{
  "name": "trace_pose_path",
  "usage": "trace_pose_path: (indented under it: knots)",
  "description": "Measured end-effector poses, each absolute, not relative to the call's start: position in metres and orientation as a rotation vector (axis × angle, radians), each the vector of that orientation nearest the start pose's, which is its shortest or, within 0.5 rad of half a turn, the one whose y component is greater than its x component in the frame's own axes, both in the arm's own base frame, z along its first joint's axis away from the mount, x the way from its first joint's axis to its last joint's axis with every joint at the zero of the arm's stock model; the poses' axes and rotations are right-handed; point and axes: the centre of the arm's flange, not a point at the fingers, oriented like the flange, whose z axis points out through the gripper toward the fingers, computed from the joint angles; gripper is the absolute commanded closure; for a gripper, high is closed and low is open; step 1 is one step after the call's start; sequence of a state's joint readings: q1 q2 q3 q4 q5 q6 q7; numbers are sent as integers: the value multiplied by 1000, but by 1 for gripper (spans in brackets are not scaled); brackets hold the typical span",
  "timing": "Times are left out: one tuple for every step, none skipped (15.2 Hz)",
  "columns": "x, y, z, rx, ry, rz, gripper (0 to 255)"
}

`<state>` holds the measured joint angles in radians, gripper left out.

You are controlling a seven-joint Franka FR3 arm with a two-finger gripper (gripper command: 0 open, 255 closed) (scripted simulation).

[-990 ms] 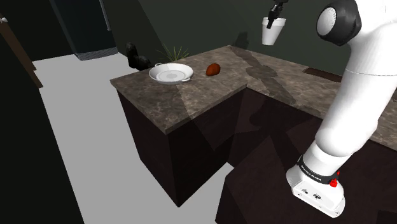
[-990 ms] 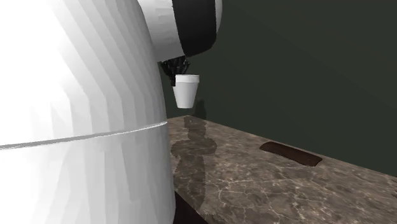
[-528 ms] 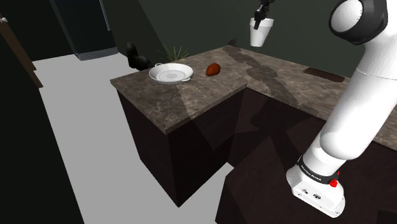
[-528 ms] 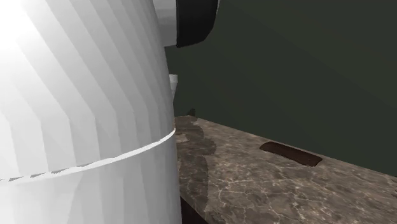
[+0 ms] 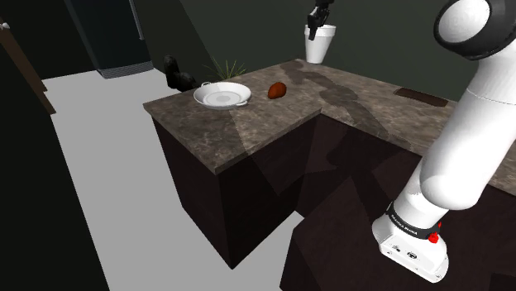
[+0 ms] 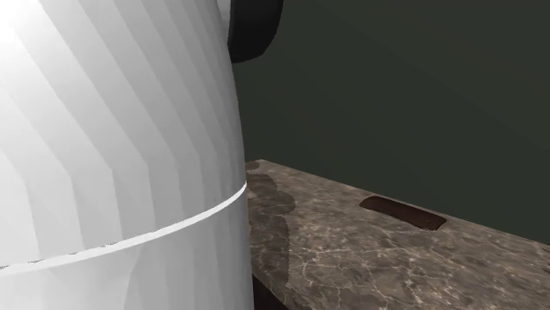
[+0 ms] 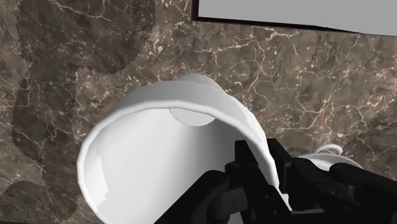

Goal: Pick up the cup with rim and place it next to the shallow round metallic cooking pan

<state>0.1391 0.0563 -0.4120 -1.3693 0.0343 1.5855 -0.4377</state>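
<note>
A white cup with a rim hangs upright in the air above the back of the marble counter. My gripper is shut on its rim from above. In the wrist view the cup opens toward the camera. One black finger sits inside it and the other outside, and my gripper pinches its wall. The shallow round pan, drawn pale grey-white with small side handles, rests on the counter far to the shoulder view's left of the cup.
A reddish-brown lump lies on the countertop between pan and cup. A spiky plant and a dark figure stand behind the pan. A dark flat mat lies near the wall. The arm's white body blocks the second exterior view's left.
The arm has carried the cup toward the shoulder view's left, nearer the pan. In the second exterior view the cup has passed behind the arm's body. The grip is unchanged.
</note>
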Motion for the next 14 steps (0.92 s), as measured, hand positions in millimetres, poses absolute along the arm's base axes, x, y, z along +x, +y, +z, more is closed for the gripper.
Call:
trace_pose_path:
  knots:
    - [556, -130, 692, -3167, -269, -252, 255]
    - [558, -117, 690, -3167, -270, -252, 255]
    - [558, -104, 690, -3167, -270, -252, 255]
    - [560, -94, 691, -3167, -270, -253, 255]
    - [567, -80, 691, -3167, -269, -253, 255]
    - [570, -66, 691, -3167, -270, -253, 255]
    - [577, -52, 693, -3167, -269, -253, 255]
    - [579, -41, 692, -3166, -270, -252, 255]
    - [578, -29, 693, -3167, -270, -252, 255]
    - [583, -16, 696, -3167, -269, -253, 255]
    - [586, -1, 693, -3167, -270, -253, 255]
    - [590, 11, 696, -3167, -270, -252, 255]
    - [593, 26, 692, -3167, -270, -252, 255]
    - [597, 39, 692, -3167, -270, -252, 255]
